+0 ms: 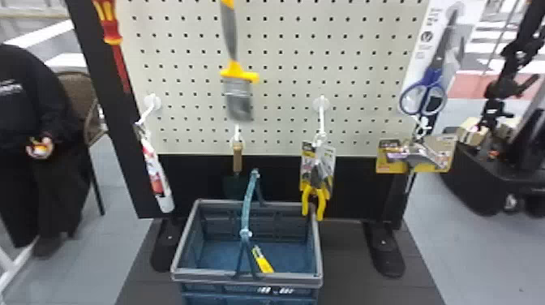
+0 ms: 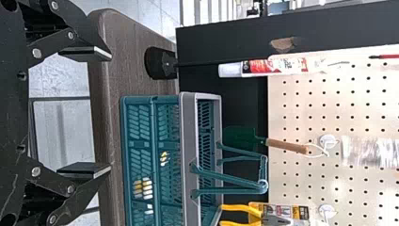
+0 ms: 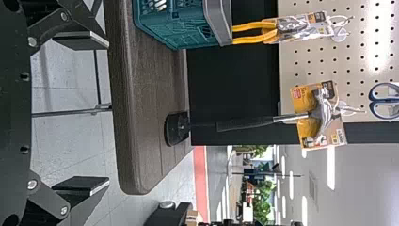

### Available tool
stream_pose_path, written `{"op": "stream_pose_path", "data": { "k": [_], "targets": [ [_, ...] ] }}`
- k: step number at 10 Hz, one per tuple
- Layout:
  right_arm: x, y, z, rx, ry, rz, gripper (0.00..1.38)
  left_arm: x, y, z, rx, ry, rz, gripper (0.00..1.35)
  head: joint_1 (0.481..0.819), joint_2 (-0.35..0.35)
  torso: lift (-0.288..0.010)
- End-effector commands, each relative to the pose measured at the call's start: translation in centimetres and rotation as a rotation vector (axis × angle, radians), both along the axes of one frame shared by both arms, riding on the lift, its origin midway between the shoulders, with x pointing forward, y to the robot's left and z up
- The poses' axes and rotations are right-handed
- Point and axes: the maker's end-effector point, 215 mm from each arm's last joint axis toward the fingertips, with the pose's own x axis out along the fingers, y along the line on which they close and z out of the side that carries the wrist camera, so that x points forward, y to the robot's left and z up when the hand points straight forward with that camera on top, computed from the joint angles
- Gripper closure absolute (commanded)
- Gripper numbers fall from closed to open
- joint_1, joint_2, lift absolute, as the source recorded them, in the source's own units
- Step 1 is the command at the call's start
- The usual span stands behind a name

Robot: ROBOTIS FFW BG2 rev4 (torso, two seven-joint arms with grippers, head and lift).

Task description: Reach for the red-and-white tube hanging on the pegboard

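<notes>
Red-and-white tube (image 1: 156, 172) hangs from a white hook (image 1: 151, 108) left of centre in the head view, its white cap (image 1: 165, 204) down, near the basket's (image 1: 207, 277) upper left corner. In their wrist views, left gripper (image 2: 110, 112) and right gripper (image 3: 108, 113) have fingers spread apart.

At the pegboard (image 1: 284, 61): one tube (image 2: 277, 66), screwdriver (image 1: 111, 32), paintbrush (image 1: 238, 97), trowel (image 2: 241, 138), pair of pliers (image 3: 254, 38), hammer (image 3: 244, 124), pair of scissors (image 1: 434, 77). Before it: one basket (image 1: 247, 278), at least one yellow item (image 1: 263, 261) inside.
</notes>
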Motion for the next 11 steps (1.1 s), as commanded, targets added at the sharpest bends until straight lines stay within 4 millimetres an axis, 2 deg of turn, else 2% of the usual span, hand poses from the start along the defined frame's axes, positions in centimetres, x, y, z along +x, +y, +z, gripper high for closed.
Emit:
{"op": "stream_pose_path", "data": {
  "k": [1,7,11],
  "targets": [
    [0.0,0.0,0.0,0.0,-0.001,0.0,0.26,0.0,0.0,0.0,0.0,0.001,0.001,0.44,0.549,0.0,-0.1],
    [-0.1,-0.1,-0.2,0.003,0.004,-0.004,0.26,0.0,0.1,-0.1,0.001,0.003,0.002,0.44,0.549,0.0,-0.1],
    [-0.2,-0.1,-0.3,0.005,0.007,-0.007,0.26,1.6,3.0,0.7,0.047,-0.024,0.027,0.44,0.549,0.0,-0.1]
  ]
}}
